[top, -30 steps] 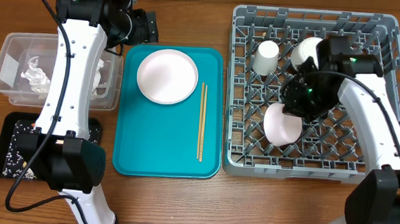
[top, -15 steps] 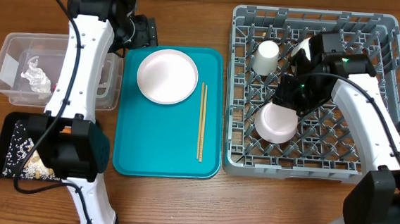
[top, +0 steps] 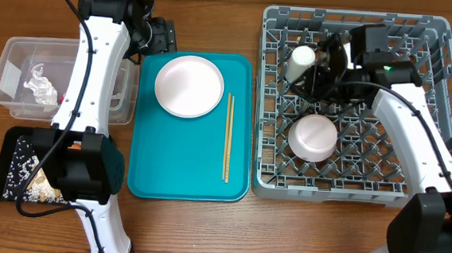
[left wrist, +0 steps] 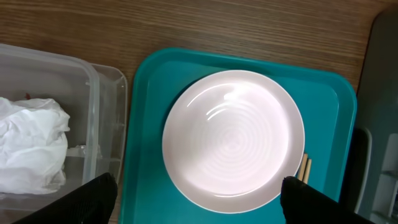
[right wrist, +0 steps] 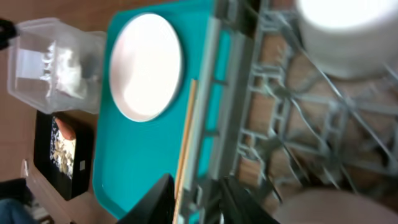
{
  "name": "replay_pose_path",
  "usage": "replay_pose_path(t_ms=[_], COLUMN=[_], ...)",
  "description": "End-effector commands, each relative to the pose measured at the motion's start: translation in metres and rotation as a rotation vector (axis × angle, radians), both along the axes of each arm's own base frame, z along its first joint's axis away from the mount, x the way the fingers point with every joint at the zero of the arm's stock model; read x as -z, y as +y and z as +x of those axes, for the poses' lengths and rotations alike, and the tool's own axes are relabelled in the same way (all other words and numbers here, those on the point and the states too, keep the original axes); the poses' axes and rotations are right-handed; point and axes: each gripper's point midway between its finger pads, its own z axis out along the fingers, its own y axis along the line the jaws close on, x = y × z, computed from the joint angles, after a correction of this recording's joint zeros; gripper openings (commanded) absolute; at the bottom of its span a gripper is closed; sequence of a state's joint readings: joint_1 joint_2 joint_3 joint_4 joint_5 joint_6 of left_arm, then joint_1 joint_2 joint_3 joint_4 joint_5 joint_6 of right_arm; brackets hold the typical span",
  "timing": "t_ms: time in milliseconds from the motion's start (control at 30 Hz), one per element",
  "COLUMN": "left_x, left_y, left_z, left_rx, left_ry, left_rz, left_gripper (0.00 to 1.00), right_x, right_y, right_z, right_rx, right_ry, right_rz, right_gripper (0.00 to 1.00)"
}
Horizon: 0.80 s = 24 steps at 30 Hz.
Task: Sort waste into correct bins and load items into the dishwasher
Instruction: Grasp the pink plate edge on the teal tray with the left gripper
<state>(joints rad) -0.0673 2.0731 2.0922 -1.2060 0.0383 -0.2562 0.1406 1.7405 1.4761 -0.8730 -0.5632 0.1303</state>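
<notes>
- Wooden tabletop (top: pixel 203 228) bears a large square grey plastic dish rack (top: pixel 426 168) on the right. A small round white bowl (top: pixel 313 138) sits among its pegs, left of centre.
- Right gripper (right wrist: pixel 196 205) hangs farther back, apart from that bowl, jaws parted around nothing, just beside a small white cup (top: pixel 300 64).
- Rack cells right of the bowl and nearer than it stand bare.
- Left of the rack, a teal rectangular tray (top: pixel 183 171) carries a round pale plate (left wrist: pixel 233 140) and thin wooden chopsticks (top: pixel 227 138).
- Left gripper (left wrist: pixel 202 202) hovers over the plate, spread wide, empty.
- Far left: a clear rectangular plastic tub (top: pixel 11 56) holding crumpled white tissue (top: pixel 39 88), with a shallow black tray (top: pixel 10 139) nearer.
</notes>
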Motion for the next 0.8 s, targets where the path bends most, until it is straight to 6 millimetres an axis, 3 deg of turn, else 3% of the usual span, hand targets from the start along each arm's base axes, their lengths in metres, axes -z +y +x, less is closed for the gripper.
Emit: replay_pose_path(t_ms=[0, 233, 767], left_x=[0.025, 0.063, 0.165], left_y=[0.004, 0.002, 0.005], left_z=[0.003, 0.007, 0.002], left_rx=[-0.018, 0.069, 0.12], left_ry=[0.052, 0.121, 0.316], left_rz=[0.022, 0.045, 0.073], left_gripper=[0.85, 0.78, 0.73], right_x=[-0.02, -0.02, -0.014], right_y=[0.026, 0.049, 0.046], right_z=[-0.002, 0.003, 0.005], right_rx=[-0.069, -0.097, -0.073], right_ry=[-0.08, -0.162, -0.173], right_rz=[0.041, -0.028, -0.104], right_gripper=[0.31, 0.37, 0.38])
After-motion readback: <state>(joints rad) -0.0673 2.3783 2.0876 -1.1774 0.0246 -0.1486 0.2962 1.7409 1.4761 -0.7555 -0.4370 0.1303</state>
